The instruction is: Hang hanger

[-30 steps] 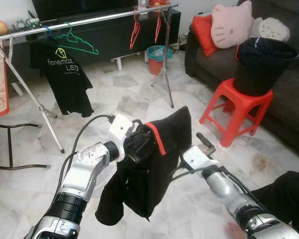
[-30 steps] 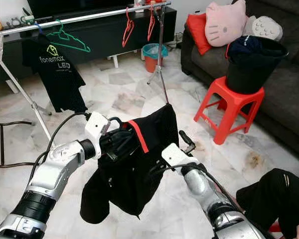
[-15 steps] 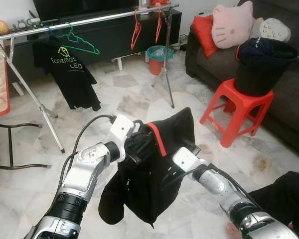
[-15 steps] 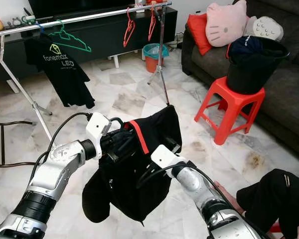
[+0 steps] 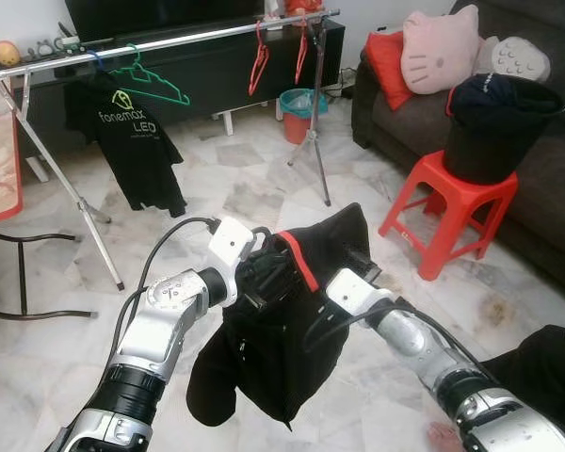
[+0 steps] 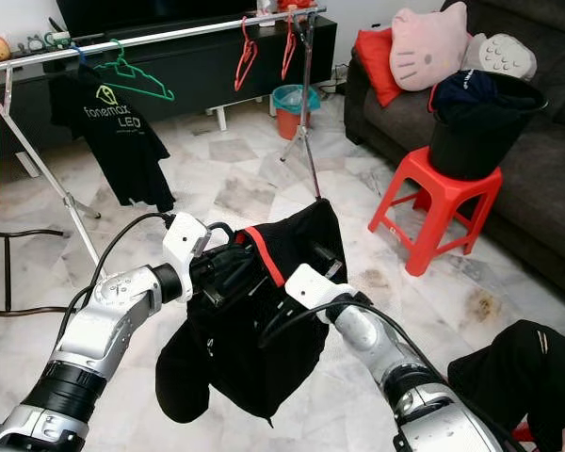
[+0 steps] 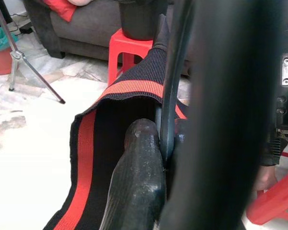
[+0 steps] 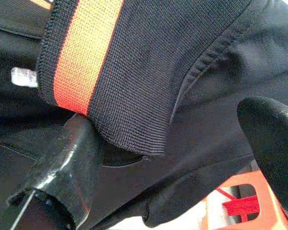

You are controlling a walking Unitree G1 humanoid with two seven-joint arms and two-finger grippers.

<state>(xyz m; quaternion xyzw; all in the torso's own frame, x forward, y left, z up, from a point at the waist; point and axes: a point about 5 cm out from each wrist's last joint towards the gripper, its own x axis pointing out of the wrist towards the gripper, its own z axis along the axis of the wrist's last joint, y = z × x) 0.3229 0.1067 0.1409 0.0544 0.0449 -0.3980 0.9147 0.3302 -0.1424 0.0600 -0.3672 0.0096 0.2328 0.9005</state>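
- The left gripper (image 5: 268, 273) is clenched on one black hanger (image 7: 170, 96), which sits inside one black shirt with a red collar (image 5: 282, 348).
- The right gripper (image 6: 322, 262) has its fingers apart at the shirt's collar; one finger (image 8: 69, 167) may be under the cloth.
- One rail (image 5: 169, 38) behind holds four more hangers: one blue, one green (image 5: 155, 83), two red (image 5: 256, 56).

Left gripper (image 5: 268, 275) holds black hanger inside black garment's red-striped collar; right gripper (image 5: 358, 262) open alongside.
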